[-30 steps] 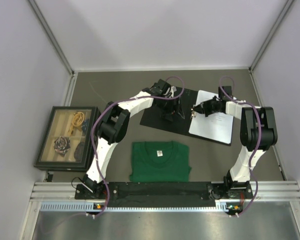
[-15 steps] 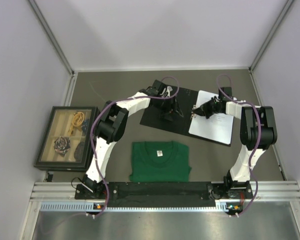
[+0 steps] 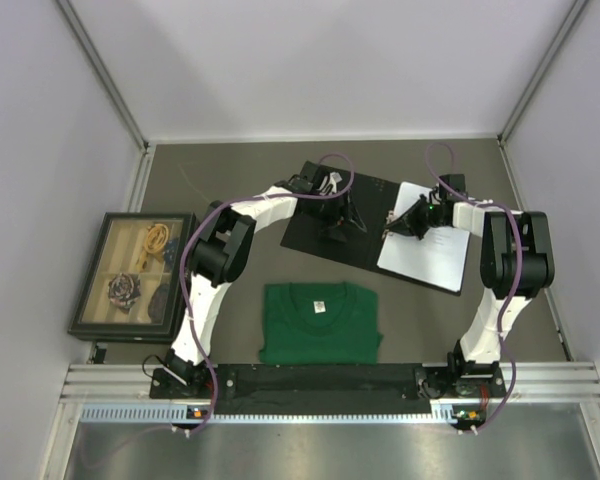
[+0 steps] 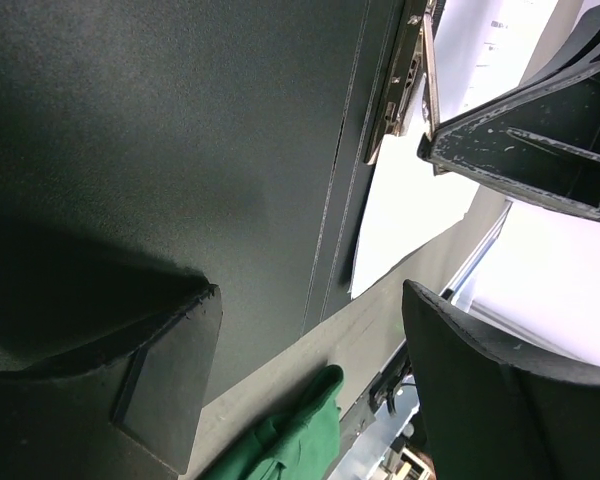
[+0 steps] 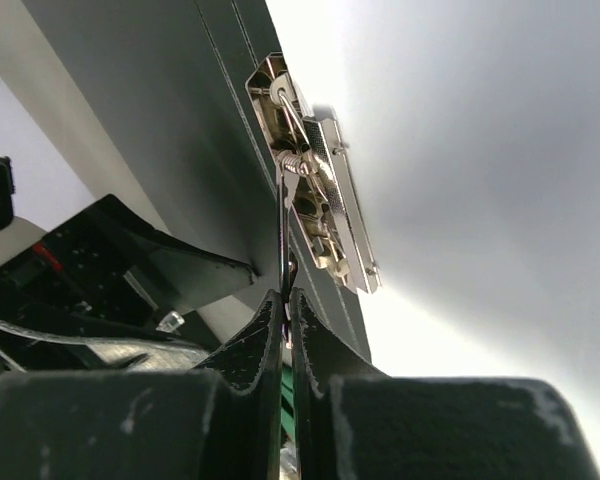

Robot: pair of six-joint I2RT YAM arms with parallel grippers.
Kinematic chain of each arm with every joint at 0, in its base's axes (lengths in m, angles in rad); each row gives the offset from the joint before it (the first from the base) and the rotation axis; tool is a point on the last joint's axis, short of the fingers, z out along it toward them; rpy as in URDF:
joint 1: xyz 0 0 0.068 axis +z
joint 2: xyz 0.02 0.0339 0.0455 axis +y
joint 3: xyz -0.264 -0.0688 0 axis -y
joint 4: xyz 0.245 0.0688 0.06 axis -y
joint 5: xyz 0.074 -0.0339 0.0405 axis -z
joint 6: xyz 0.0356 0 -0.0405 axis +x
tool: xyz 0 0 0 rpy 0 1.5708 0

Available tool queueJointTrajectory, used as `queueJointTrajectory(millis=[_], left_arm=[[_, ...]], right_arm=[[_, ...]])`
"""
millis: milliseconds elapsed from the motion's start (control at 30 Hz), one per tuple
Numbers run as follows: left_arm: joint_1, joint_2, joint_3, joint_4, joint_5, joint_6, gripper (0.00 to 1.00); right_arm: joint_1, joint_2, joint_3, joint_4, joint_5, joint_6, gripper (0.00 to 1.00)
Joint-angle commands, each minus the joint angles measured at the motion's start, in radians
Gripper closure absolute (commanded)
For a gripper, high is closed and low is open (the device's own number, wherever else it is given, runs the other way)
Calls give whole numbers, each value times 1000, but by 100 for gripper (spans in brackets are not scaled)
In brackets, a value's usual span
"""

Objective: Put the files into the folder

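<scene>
A single green T-shirt (image 3: 320, 325) lies flat on the table (image 3: 230, 180) just nearer than the folder (image 3: 315, 230), its collar toward the folder. One dark-framed picture box (image 3: 133, 275) sits well apart to the folder's left.

The one folder lies open, black inner faces up, near the middle of the table. Its spread length runs from left to right with the right end swung nearer; its spine runs near to far, with the far end leaning right. The files (image 3: 430, 255) rest as one white stack on the folder's right inner face, long axis parallel to the spine. The number of sheets cannot be counted, and the print is too small to tell which way it reads. A strip of black shows along the stack's near and right edges.

One metal clip (image 5: 320, 215) sits beside the spine, at the left edge of the files.

Two tools are over the folder. The left tool (image 3: 340, 218) hangs over the left inner face, released, its fingers (image 4: 170, 370) spread wide with nothing between them. The right tool (image 5: 288, 300) is at the clip, clenched on the clip's thin metal lever, which stands up from the body of the clip.
</scene>
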Motion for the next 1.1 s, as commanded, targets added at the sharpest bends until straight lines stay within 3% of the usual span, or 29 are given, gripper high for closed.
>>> queueJointTrajectory(millis=[0, 167, 333, 567, 1067], left_arm=[[17, 52, -45, -65, -163, 52, 20], [16, 45, -34, -62, -148, 55, 20], [-1, 44, 24, -64, -74, 66, 21], [-20, 75, 56, -30, -29, 17, 22], [-24, 64, 42, -30, -43, 37, 22]], right_arm=[[-29, 3, -21, -144, 248, -142, 100], [-30, 3, -23, -152, 226, -144, 100], [-27, 61, 5, -23, 17, -34, 100], [-16, 40, 84, -46, 3, 22, 94], [-15, -20, 83, -23, -38, 92, 79]])
